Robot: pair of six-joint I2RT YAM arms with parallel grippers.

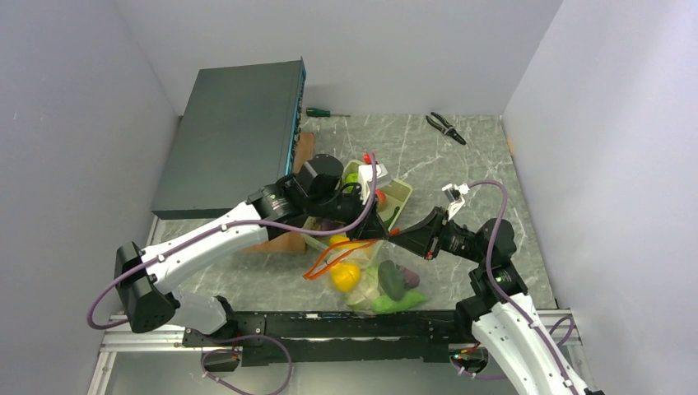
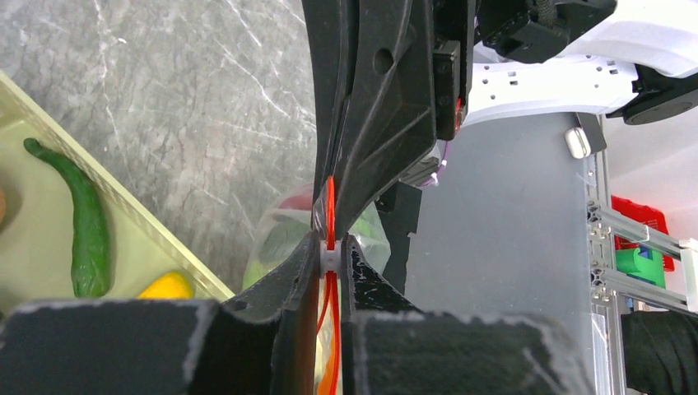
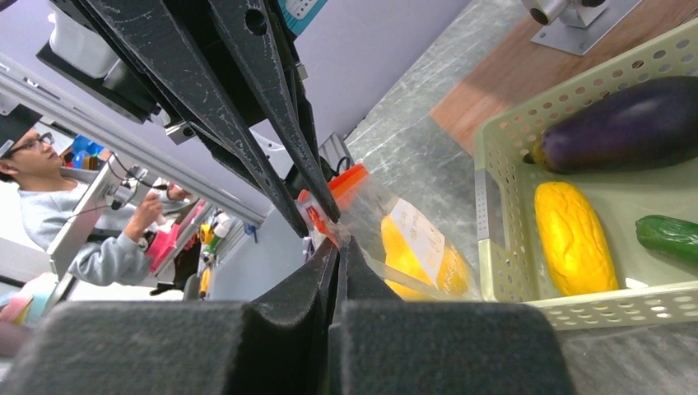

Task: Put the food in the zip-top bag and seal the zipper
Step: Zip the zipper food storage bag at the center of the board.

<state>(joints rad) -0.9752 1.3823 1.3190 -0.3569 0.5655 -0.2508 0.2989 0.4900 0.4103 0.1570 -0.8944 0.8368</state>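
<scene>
My left gripper (image 2: 330,247) pinching the zipper (image 2: 330,197) at its white slider (image 2: 329,262), my right gripper (image 3: 338,244) clamped on the zip-top bag (image 3: 370,202) mouth — orange-yellow piece (image 3: 407,247) just ahead.

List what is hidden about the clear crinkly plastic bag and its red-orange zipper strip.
Top view: the left gripper and right gripper cover the mouth of the clear crinkly plastic bag, hiding how far the red-orange zipper strip is sealed.
Left wrist view: black fingers hide all but a sliver of strip around the white slider tab.
Right wrist view: fingers block the strip.
</scene>
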